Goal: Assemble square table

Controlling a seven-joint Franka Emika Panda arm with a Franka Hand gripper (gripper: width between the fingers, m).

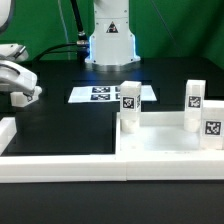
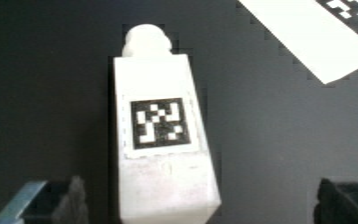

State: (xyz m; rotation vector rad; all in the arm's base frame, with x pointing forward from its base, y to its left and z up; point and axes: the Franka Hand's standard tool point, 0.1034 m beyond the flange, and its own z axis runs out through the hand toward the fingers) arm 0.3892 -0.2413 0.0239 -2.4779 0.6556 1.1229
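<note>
One tagged white leg (image 2: pixel 158 130) lies flat on the black table (image 2: pixel 43 90) right under the wrist, the fingers (image 2: pixel 194 203) spread wide around its end, not holding anything.

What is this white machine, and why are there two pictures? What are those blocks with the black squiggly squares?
The white machine at the back is a robot arm. Its gripper, a hand with two fingers, is at the exterior view's left edge. That picture comes from a camera standing off the arm. The other comes from a camera on the robot's wrist, looking down past the gripper's dark fingertips.

On the black table lies a flat white square panel, the tabletop of a little table. Three legs stand on it, each with a black-and-white tag. Another leg lies under the wrist camera. The flat sheet with tags is the marker board.

The gripper is open and holds nothing.
</note>
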